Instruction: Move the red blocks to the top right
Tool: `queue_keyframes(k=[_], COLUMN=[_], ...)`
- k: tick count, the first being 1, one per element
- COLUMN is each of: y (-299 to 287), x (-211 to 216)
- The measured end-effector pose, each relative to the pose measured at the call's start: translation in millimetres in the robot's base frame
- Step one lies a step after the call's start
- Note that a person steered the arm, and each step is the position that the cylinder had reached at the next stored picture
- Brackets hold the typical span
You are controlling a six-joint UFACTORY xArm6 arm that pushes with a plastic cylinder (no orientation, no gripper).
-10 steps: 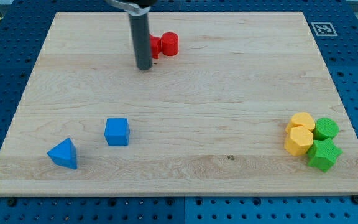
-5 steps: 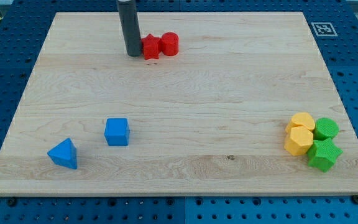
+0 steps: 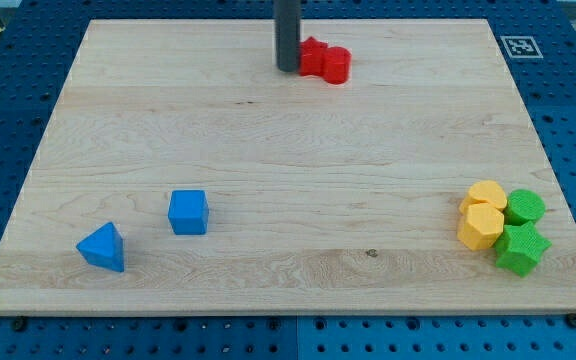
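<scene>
Two red blocks lie touching near the view's top, a little right of centre: a red star-like block on the left and a red cylinder on its right. My tip stands right against the left side of the red star-like block. The dark rod rises from it out of the view's top.
A blue cube and a blue triangular block lie at the bottom left. Two yellow blocks and two green blocks cluster at the bottom right. A marker tag sits on the blue surface just right of the wooden board's top right corner.
My tip moved to the left of the red blocks, then swept right and slightly up. Both red blocks slid right with it, roughly 70 pixels.
</scene>
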State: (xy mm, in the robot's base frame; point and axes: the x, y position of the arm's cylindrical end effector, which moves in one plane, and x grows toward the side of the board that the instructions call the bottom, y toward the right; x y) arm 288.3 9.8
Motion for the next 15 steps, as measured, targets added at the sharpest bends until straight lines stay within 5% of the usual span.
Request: queue_keyframes(k=[6, 9, 10, 11, 15], y=[199, 107, 75, 73, 148], x=[-50, -44, 4, 45, 19])
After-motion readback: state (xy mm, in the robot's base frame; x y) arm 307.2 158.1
